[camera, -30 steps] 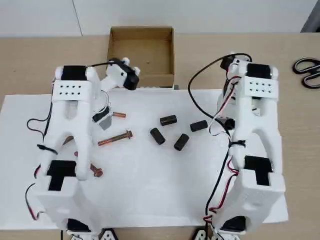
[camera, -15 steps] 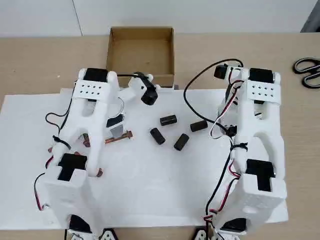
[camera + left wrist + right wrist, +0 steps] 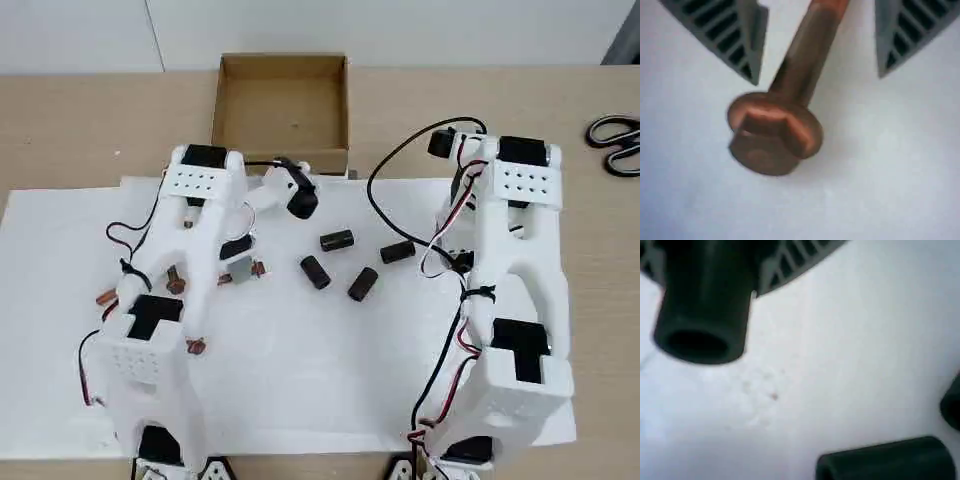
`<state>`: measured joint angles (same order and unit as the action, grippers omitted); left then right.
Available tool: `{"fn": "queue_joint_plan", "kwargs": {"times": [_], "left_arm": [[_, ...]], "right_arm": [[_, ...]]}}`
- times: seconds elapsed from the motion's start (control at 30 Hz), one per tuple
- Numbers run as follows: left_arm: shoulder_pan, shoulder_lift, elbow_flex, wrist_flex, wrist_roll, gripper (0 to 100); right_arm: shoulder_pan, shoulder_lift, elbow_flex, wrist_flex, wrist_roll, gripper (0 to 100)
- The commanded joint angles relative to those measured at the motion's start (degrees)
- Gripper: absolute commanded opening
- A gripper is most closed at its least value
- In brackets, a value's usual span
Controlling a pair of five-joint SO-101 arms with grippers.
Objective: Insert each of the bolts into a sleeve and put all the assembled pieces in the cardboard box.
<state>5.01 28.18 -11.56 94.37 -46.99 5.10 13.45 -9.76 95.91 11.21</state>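
Left gripper (image 3: 819, 75) is spread open, straddling the bolt (image 3: 772, 132). There's one finger on each side of the shank and neither is touching it. I'd guess it's parked like that so closing grabs the shank and leaves the hex head free. The bolt lies flat on the white sheet (image 3: 300, 380), on my side of the cardboard box (image 3: 283, 110), a bit toward its left corner.

Right gripper (image 3: 700, 280) looks pinched on a sleeve (image 3: 702, 315), which seems lifted off the sheet with its bore facing out. My guess is that's so the bolt has an open hole to go into. It's also on my side of the box, off past its right corner.

As for which view gives what, the left wrist view has the gap between the fingers and the shank. From the high view I just get the bolt head poking out from under my arm. The right wrist view gives me the held sleeve's bore. The high view pays back with the layout: the loose sleeves (image 3: 337, 240) sit just in front of the box, and the spare bolts (image 3: 175, 280) are further out past its left corner. I'd say nothing is assembled or boxed yet.
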Motion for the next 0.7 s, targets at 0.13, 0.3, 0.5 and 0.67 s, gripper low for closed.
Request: {"fn": "queue_joint_plan", "kwargs": {"times": [0.13, 0.3, 0.5, 0.67], "left_arm": [[2.2, 1.76, -1.89, -2.46, -0.18, 16], [2.29, 6.59, -1.98, -2.9, -0.09, 16], [1.41, 8.7, -2.07, -3.52, -0.09, 11], [1.58, 8.35, -2.24, -3.25, -0.09, 0]], "right_arm": [[0.31, -3.74, -0.18, -0.13, 0.53, 0.3], [0.31, -3.74, -0.18, -0.13, 0.53, 0.3], [0.31, -3.74, -0.18, -0.13, 0.53, 0.3], [0.22, -4.35, -0.44, -0.13, 0.53, 0.3]]}}
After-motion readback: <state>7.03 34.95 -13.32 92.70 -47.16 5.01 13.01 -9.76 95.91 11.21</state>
